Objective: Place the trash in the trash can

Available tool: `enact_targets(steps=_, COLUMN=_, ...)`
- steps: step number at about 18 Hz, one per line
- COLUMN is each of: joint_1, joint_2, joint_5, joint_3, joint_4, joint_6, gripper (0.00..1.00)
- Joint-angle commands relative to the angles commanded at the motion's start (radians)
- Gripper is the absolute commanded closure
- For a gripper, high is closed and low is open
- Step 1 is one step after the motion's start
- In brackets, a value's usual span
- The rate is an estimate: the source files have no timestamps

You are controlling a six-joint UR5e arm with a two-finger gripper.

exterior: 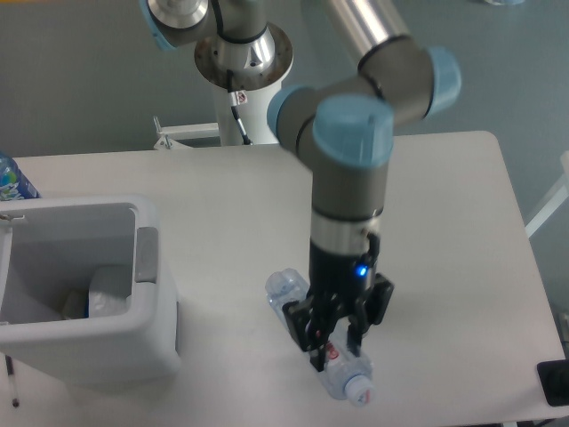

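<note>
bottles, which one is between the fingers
The clear crushed bottle with the pink-and-white label and white cap, held up in the gripper. The blue-labelled bottle stands at the far left edge behind the trash can.

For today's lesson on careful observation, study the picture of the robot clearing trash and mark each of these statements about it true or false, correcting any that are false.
1. The gripper is closed around the crushed clear bottle. True.
2. The bottle is already inside the trash can. False: it is in the gripper, off to the right of the can.
3. The trash can is empty. False: a pale crumpled wrapper lies inside it.
4. A blue-labelled bottle shows at the left edge, behind the trash can. True.
5. The trash can stands at the right end of the table. False: it stands at the left end.
</note>
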Motion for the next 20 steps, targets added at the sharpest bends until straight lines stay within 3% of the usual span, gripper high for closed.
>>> enact_targets(steps=4, joint_1=0.002, joint_2=0.031, joint_5=-0.089, joint_3=0.015, joint_4=0.077, joint_6=0.002, gripper=0.51)
enact_targets(steps=10, joint_1=0.003, joint_2=0.104, joint_5=-0.152, joint_3=0.023, joint_4=0.081, joint_6=0.006, gripper=0.51)
enact_targets(steps=15, joint_1=-0.017, joint_2=0.117, joint_5=-0.189, joint_3=0.022, joint_4=0.094, joint_6=0.003, gripper=0.51)
enact_targets(steps=20, joint_1=-0.119, joint_2=0.124, joint_5=-0.201, joint_3=0.000, joint_4=0.094, joint_6=0.002, gripper=0.51)
